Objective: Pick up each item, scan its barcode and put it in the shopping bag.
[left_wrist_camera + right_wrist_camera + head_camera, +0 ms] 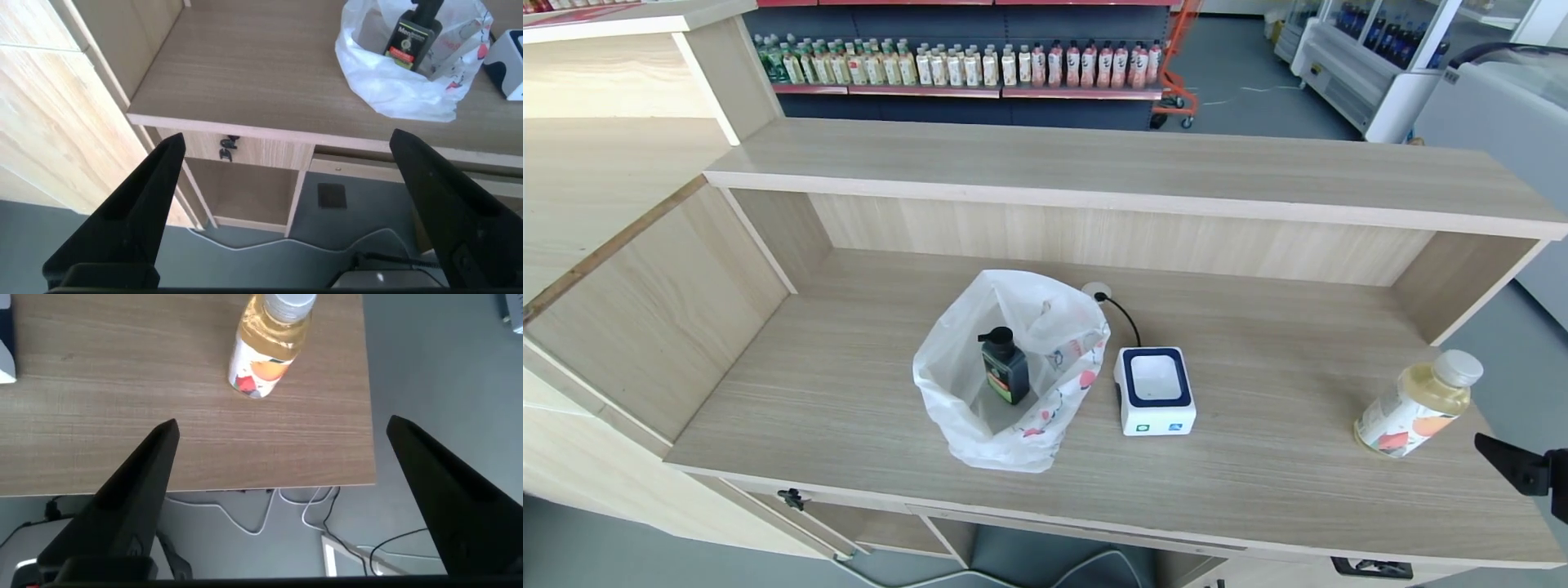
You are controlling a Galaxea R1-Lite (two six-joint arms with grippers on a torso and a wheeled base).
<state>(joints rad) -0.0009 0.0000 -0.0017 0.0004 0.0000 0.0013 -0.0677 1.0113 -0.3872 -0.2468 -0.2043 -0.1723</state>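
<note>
The right hand [282, 423] hangs released, fingers spread wide, off the front edge of the pale wood-grain counter [1258, 457]. Ahead of it, well apart, stands the clear plastic bottle of yellow drink with a white cap and fruit-printed label [265, 351]. The bottle is upright and close to the counter's outer edge. The left hand [286, 139] is likewise released, raised in front of the counter. The white, flower-printed plastic shopping bag [947, 384] sits beyond it with a dark pump-top bottle [1005, 367] already upright inside. The white, blue-framed barcode scanner [1156, 390] sits just beside the bag, on the side toward the right hand.

The drink bottle appears to be the item left to handle. Being tall and near the edge, it could topple and roll off if one finger strikes it before the other. A grip across the label might hide the barcode from the scanner. The limp bag mouth could fold in or catch the bottle when it is lowered against the pump bottle.
</note>
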